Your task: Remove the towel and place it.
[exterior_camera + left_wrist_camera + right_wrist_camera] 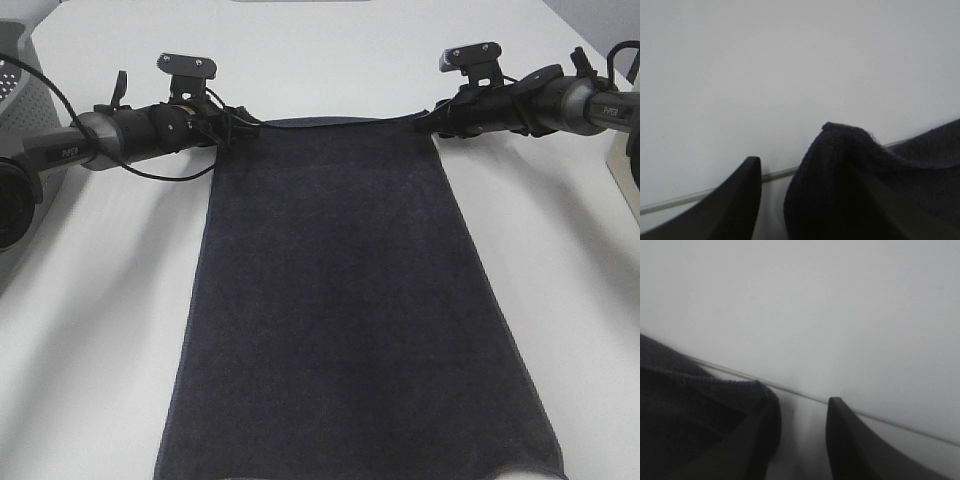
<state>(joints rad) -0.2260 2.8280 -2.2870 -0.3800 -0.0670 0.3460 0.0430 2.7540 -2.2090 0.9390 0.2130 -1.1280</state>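
The towel (350, 300), a large very dark cloth, lies spread flat on the white table (90, 330), running from the far middle to the front edge. My left gripper (235, 128) is at its far left corner and my right gripper (425, 120) at its far right corner. In the left wrist view the left gripper (790, 170) stands open, with the towel corner (840, 165) draped over one finger and the other finger (735, 200) bare. In the right wrist view the right gripper (802, 405) is open too, the towel corner (705, 405) resting over one finger.
A grey perforated basket (22, 90) stands at the far left edge, behind the left arm. A pale object (625, 170) sits at the right edge. White table shows on both sides of the towel.
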